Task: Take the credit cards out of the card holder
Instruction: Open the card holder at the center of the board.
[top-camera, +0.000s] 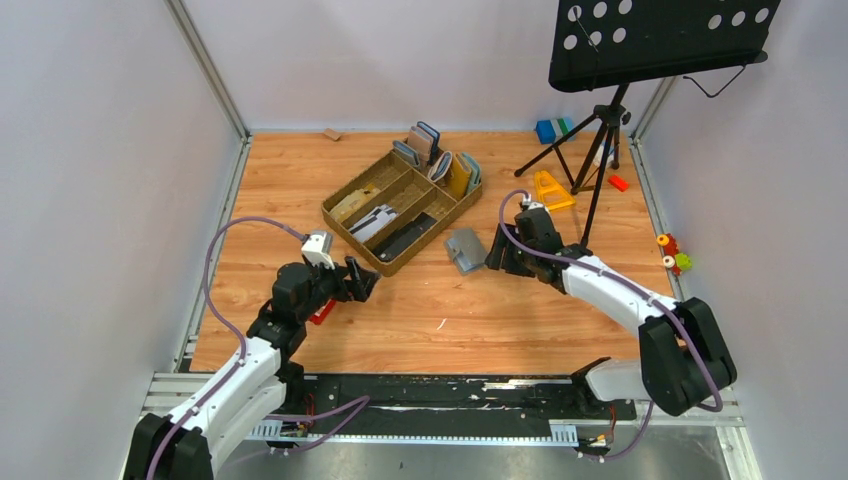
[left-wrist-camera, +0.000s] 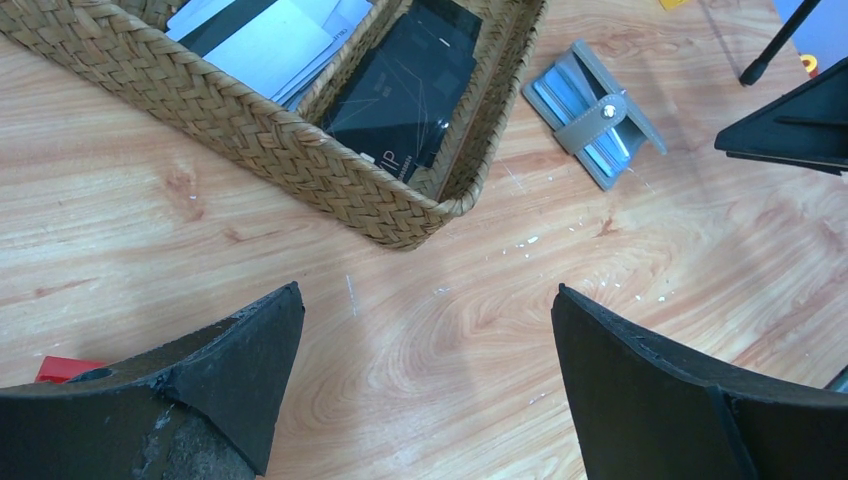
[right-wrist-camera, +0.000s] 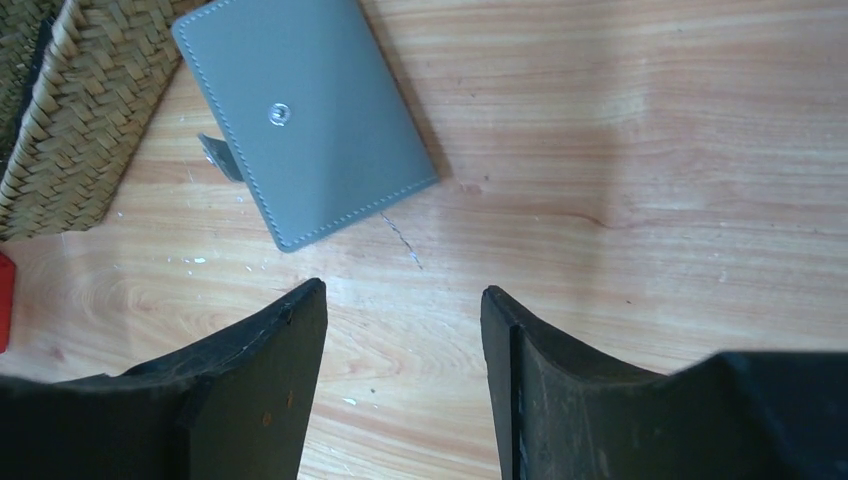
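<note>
The grey card holder (top-camera: 463, 248) lies flat on the wooden table, just right of the woven tray's near corner. Seen from the right wrist, the card holder (right-wrist-camera: 305, 120) is folded, its metal snap facing up. From the left wrist, the card holder (left-wrist-camera: 595, 115) shows a strap with a snap across light blue layers; I cannot tell whether those are the credit cards. My right gripper (top-camera: 497, 258) (right-wrist-camera: 403, 292) hovers just right of it, jaws partly apart with nothing between them. My left gripper (top-camera: 368, 283) (left-wrist-camera: 428, 300) stands wide open over bare wood near the tray's front corner.
The woven compartment tray (top-camera: 355, 235) (left-wrist-camera: 250, 120) (right-wrist-camera: 70, 110) holds pale cards and a black card (left-wrist-camera: 405, 90), with upright wallets (top-camera: 445, 160) at its far end. A music stand's tripod (top-camera: 600, 150) stands at the back right beside a yellow piece (top-camera: 550, 190). A small red object (top-camera: 320, 315) lies under the left arm.
</note>
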